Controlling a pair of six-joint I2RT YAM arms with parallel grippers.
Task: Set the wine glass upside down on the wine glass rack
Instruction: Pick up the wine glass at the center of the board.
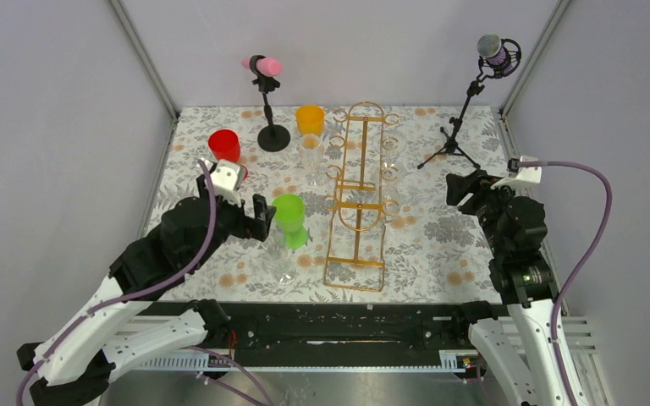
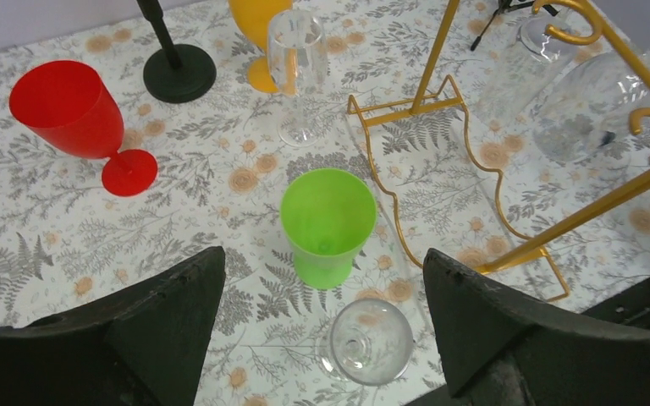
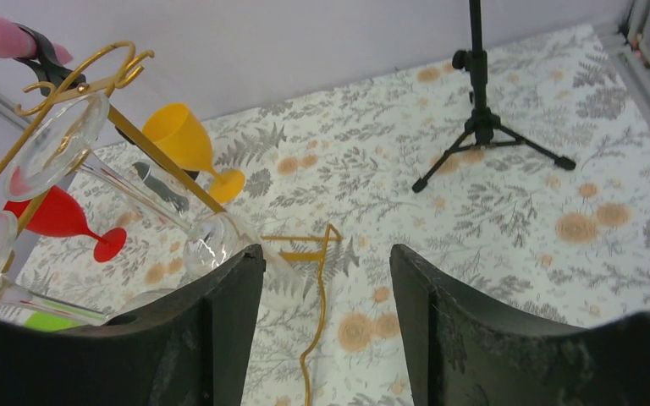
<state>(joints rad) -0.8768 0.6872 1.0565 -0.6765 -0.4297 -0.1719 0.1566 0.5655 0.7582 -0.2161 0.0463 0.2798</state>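
Clear wine glass (image 2: 368,341) on the flowered table (image 1: 440,245), near the front edge, just in front of the green goblet (image 2: 328,222) and left of the gold rack (image 1: 357,203). Seen from almost straight above by the left wrist, so upright or inverted hard to tell. Looks thin, light, stiff and slick, and is probably brittle. Best taken at the stem or low on the bowl with a gentle squeeze, never clamped hard. Likely to swing when turned over. Then a matter of sliding the foot into a free ring hook, bowl hanging down. Wide spread at the left gripper (image 2: 322,254), poised over the green goblet and the glass, seemingly touching neither. Narrower spread at the right gripper (image 3: 323,254), holding nothing, off to the right of the rack. On the rack, at least two clear hung glasses (image 3: 51,144), held by the foot. Nothing inside the green goblet, nor in the red goblet (image 2: 59,101) or the tall clear glass (image 2: 298,68) farther back. Orange goblet (image 1: 310,119) beside them, inside not readable.
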